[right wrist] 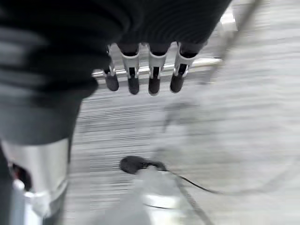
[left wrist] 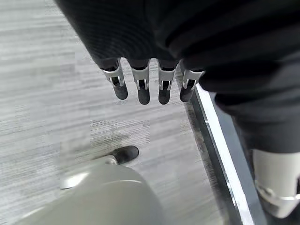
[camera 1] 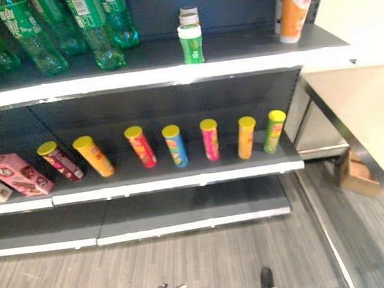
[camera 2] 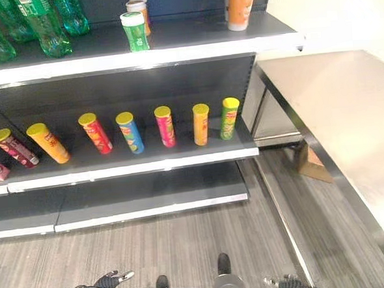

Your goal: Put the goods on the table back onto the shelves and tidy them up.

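Observation:
A dark shelf unit point(camera 1: 181, 177) stands in front of me. Its middle board carries a row of several chip cans point(camera 1: 174, 145) with yellow lids and a pink box point(camera 1: 18, 174) at the left. On the top board are green bottles point(camera 1: 35, 36), a small green can point(camera 1: 190, 45) and an orange bottle point(camera 1: 296, 10). The steel table point(camera 2: 346, 102) stands to the right of the shelves, its visible top bare. My left hand point(left wrist: 143, 86) and right hand point(right wrist: 140, 75) hang low over the floor, fingers straight, holding nothing.
The lowest shelf board point(camera 1: 183, 213) is bare. A cardboard box point(camera 1: 357, 173) sits on the floor under the table. Grey plank floor point(camera 2: 185, 242) lies between me and the shelves. A metal floor strip point(camera 2: 281, 210) runs along the table's side.

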Robot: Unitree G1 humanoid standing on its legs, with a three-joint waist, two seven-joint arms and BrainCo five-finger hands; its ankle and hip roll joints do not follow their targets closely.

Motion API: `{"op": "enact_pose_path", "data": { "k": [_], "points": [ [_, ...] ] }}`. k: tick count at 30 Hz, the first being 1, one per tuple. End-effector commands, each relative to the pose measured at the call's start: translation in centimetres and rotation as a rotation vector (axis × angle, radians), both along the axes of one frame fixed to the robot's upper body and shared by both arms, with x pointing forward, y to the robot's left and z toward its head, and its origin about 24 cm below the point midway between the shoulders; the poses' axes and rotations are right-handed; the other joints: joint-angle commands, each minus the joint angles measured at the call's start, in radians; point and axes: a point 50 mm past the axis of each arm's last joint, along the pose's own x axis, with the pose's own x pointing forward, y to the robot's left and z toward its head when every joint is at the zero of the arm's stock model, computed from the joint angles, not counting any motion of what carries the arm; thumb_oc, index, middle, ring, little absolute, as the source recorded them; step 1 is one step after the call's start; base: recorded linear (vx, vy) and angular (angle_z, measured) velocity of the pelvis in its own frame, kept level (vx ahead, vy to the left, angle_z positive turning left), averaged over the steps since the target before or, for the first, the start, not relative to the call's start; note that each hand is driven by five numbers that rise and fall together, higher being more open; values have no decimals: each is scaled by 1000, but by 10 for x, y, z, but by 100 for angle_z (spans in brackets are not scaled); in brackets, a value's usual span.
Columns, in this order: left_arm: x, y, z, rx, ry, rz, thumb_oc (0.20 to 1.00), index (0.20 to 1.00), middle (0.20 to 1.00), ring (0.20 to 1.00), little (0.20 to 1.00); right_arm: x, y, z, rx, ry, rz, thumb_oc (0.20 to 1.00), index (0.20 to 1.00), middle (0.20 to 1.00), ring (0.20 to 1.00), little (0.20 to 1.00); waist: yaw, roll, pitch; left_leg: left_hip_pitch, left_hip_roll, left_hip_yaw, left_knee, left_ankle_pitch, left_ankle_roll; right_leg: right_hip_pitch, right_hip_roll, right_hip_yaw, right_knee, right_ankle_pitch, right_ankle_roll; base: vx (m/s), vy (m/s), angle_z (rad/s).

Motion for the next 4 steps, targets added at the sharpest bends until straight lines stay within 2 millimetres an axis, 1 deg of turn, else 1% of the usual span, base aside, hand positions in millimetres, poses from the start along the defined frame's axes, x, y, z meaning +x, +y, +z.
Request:
{"op": "enact_pose_path", "data": {
  "k": [1,3,4],
  "points": [
    [30,3,9,8,-102,-2,1000,1000,1000,1000,1000,38,-12,10,-47,-92,78,1000,1000,1000,1000,1000,1,29,25,3,14,-1,73,-14,-51,100,14,-18,-127,-26,22,20,93,6],
    [34,3,11,2,-123,10,1000,1000,1000,1000,1000,40,-9,9,-42,-88,91,1000,1000,1000,1000,1000,6,25,26,7,8,2,79,-20,-47,103,7,-15,-121,-27,25,11,68,-12],
    [34,3,11,2,-126,14,1000,1000,1000,1000,1000,41,-8,9,-41,-89,95,1000,1000,1000,1000,1000,8,24,26,8,6,3,80,-21,-46,103,4,-15,-118,-27,26,9,80,6]
  ]
}}
